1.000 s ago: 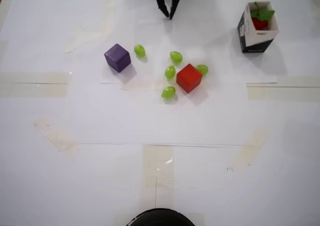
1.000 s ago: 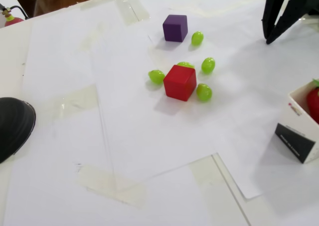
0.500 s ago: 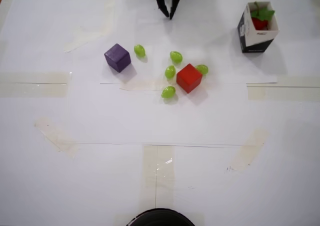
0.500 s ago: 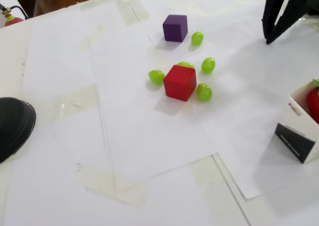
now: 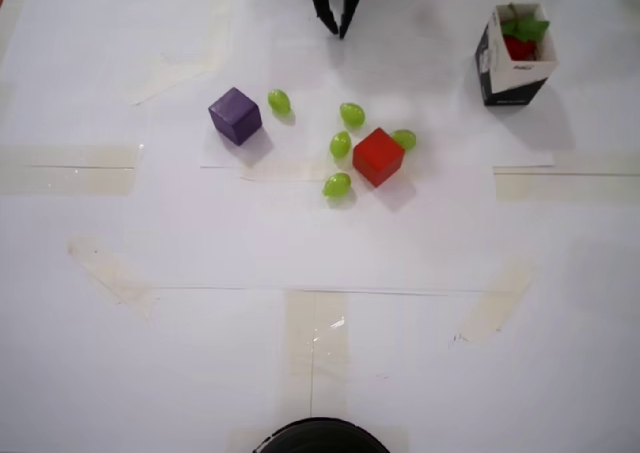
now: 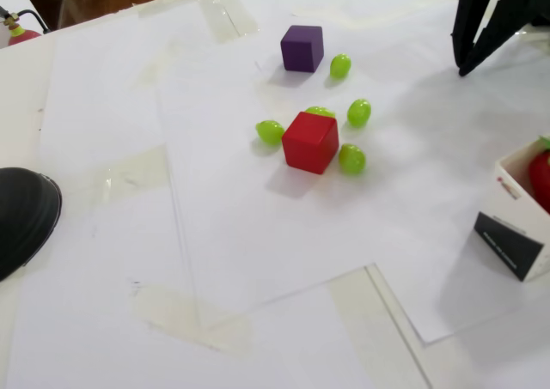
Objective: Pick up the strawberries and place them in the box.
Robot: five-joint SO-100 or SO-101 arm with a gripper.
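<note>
Much free room lies on the white paper-covered table [image 5: 420,353] in the overhead view; you see all things gathered in the upper half. The gripper [image 5: 337,25] hangs at the top edge, its jaws nearly closed at the tips, holding nothing. The strawberries [image 5: 522,35] sit inside the box [image 5: 500,78] near the right edge. Five green grapes [image 5: 340,144] surround the red cube [image 5: 378,156]; the purple cube [image 5: 235,115] stands further left.

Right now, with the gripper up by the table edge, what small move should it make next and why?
Probably none beyond holding clear: the gripper hangs empty, away from everything, and the only strawberry visible already sits inside the box. Only grapes, the red cube and the purple cube lie on the paper.
</note>
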